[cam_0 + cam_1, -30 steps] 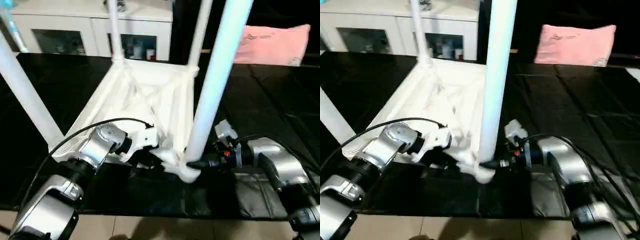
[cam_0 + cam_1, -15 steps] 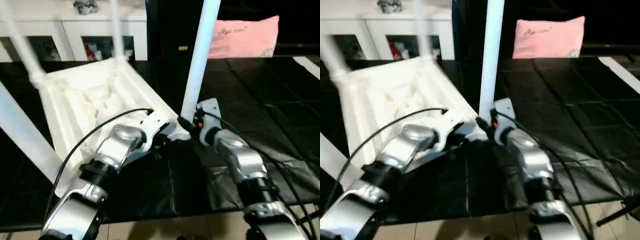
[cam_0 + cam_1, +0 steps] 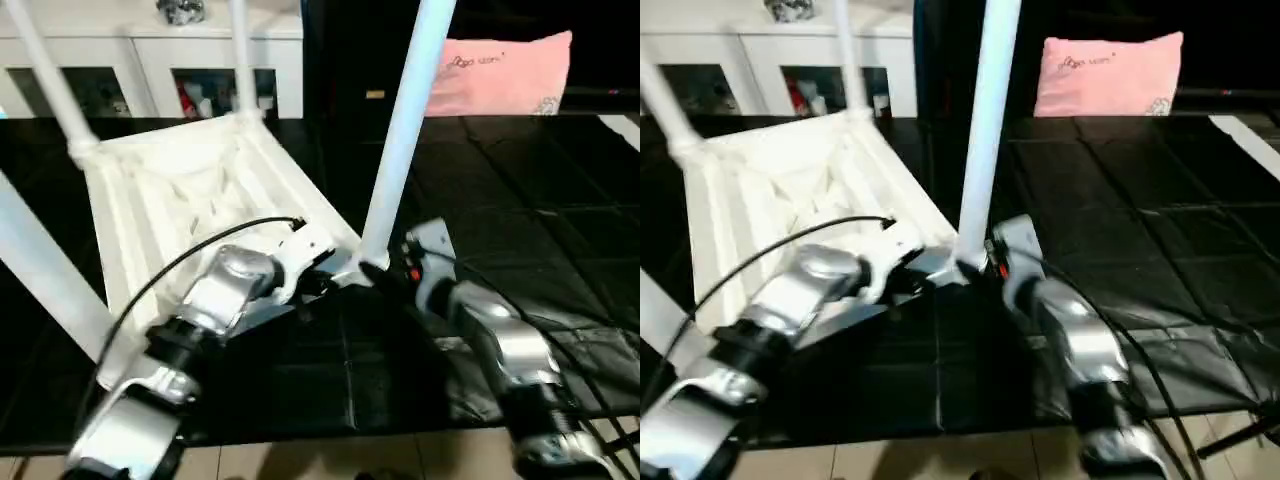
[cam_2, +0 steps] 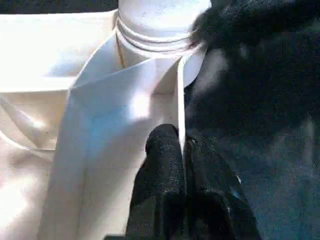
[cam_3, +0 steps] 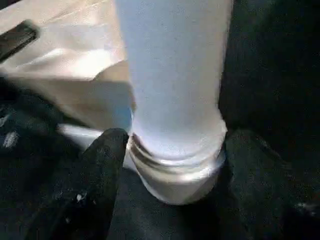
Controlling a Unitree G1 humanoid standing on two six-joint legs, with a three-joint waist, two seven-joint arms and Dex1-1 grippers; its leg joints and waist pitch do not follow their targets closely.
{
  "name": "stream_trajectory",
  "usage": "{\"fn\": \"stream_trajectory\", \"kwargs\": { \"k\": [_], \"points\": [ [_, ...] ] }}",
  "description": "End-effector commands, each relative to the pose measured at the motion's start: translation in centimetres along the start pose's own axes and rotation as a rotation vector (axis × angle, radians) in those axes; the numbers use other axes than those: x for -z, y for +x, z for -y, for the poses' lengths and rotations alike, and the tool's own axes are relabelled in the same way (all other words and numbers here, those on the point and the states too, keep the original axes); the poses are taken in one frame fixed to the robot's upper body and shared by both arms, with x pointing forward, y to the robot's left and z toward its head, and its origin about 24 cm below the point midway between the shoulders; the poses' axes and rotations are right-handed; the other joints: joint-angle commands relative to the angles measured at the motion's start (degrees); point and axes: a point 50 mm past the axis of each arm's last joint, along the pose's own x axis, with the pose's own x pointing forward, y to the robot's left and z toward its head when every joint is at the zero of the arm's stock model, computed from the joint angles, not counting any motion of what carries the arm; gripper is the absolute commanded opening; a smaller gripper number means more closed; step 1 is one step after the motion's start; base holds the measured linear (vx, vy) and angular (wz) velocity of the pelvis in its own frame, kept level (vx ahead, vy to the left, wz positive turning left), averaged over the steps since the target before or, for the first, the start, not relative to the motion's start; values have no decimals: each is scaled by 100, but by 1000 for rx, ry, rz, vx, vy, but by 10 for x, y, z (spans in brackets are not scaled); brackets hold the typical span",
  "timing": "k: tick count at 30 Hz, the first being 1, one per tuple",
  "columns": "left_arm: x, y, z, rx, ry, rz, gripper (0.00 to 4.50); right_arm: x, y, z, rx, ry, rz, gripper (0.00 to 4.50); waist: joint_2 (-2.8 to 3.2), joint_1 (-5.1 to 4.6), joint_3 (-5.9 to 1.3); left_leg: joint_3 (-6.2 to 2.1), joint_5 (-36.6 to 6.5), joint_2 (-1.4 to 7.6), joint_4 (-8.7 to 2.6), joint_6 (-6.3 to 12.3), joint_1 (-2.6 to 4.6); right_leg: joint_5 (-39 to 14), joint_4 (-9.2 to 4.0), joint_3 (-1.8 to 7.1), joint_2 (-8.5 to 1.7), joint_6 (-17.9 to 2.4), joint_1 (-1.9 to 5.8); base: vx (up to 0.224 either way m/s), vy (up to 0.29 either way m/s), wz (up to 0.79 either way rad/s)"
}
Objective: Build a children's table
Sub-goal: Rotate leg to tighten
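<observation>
We see the upside-down tabletop (image 3: 190, 190) on the black mat (image 3: 520, 200), left gripper (image 4: 181, 150) pinching its thin rim, right gripper (image 5: 172, 150) fingers spread around the near leg (image 3: 405, 130)

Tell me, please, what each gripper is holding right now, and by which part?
The left gripper is shut on the tabletop's rim wall beside a corner socket. The right gripper's fingers straddle the leg's base at that socket; a grip cannot be told.
</observation>
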Motion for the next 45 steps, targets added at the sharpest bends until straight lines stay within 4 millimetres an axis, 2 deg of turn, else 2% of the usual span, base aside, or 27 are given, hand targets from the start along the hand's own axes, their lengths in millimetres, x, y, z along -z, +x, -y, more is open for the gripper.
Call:
{"fn": "stream_trajectory", "kwargs": {
  "k": [1,2,4,5,8,12,15,19,21,25,27,35,36,42,45],
  "points": [
    [-10,-4,6,114,101,57,0,-10,-8,-1,-102,-36,40,367,-49,34,-367,-13,-1199,109,-343,444,2,-2068,-525,313,-387,-749,342,0,0,0],
    [-9,-5,7,140,102,57,0,-11,-11,1,-120,-40,40,367,-42,48,-363,-11,-1198,115,-346,437,4,-2098,-518,321,-397,-752,337,0,0,0],
    [-7,-7,9,189,128,65,0,-12,-17,3,-160,-50,40,399,-31,72,-363,-11,-1195,126,-352,405,19,-2043,-503,321,-387,-795,320,0,0,0],
    [-3,-11,11,262,175,46,0,-11,-24,5,-237,-80,13,399,-45,90,-368,-11,-1184,136,-353,404,26,-1974,-493,324,-390,-821,320,0,0,0],
    [2,-14,12,331,231,7,0,-11,-30,7,-320,-108,-22,439,-41,185,-382,3,-1106,156,-347,439,52,-1712,-460,345,-396,-915,310,0,0,0],
    [3,-16,14,417,276,-11,0,-13,-34,5,-453,-152,-52,448,-34,300,-386,16,-1034,159,-339,428,36,-1594,-428,338,-403,-994,332,0,0,0],
    [1,-14,16,475,314,-22,0,-16,-34,-2,-589,-168,-73,448,-30,343,-390,13,-1062,163,-338,434,25,-1601,-420,329,-404,-1001,348,0,0,0],
    [-2,-11,19,513,340,-26,0,-18,-29,-5,-661,-185,-89,448,-33,368,-390,8,-1096,171,-336,377,35,-1711,-424,331,-416,-1013,334,0,0,0],
    [-4,-10,20,528,353,-24,0,-18,-25,-6,-683,-184,-96,414,-29,393,-395,5,-1071,181,-338,356,38,-1636,-413,335,-420,-1057,335,0,0,0],
    [-4,-9,21,553,365,-23,0,-17,-20,-8,-742,-167,-116,400,-36,412,-405,7,-1033,174,-332,363,30,-1522,-396,330,-411,-1098,346,0,0,0],
    [-3,-10,21,557,366,-25,0,-17,-19,-10,-783,-147,-129,373,-56,421,-401,6,-1028,175,-331,376,24,-1549,-397,328,-412,-1069,354,0,0,0],
    [-1,-11,19,558,363,-33,0,-17,-18,-8,-813,-127,-138,318,-37,414,-399,5,-1032,167,-327,358,25,-1739,-412,322,-410,-1002,348,0,0,0],
    [-1,-11,19,557,363,-34,0,-18,-18,-8,-814,-126,-138,294,-40,410,-398,4,-1039,169,-330,353,28,-1754,-417,321,-407,-995,346,0,0,0],
    [-1,-11,16,542,354,-31,0,-18,-17,-8,-827,-117,-133,249,-33,410,-398,1,-1094,169,-330,334,38,-1801,-425,317,-405,-986,342,0,0,0],
    [0,-10,13,487,306,-25,0,-18,-19,-10,-809,-96,-105,241,-37,405,-387,4,-1104,167,-335,317,41,-1864,-429,318,-398,-959,341,0,0,0]
  ]
}}
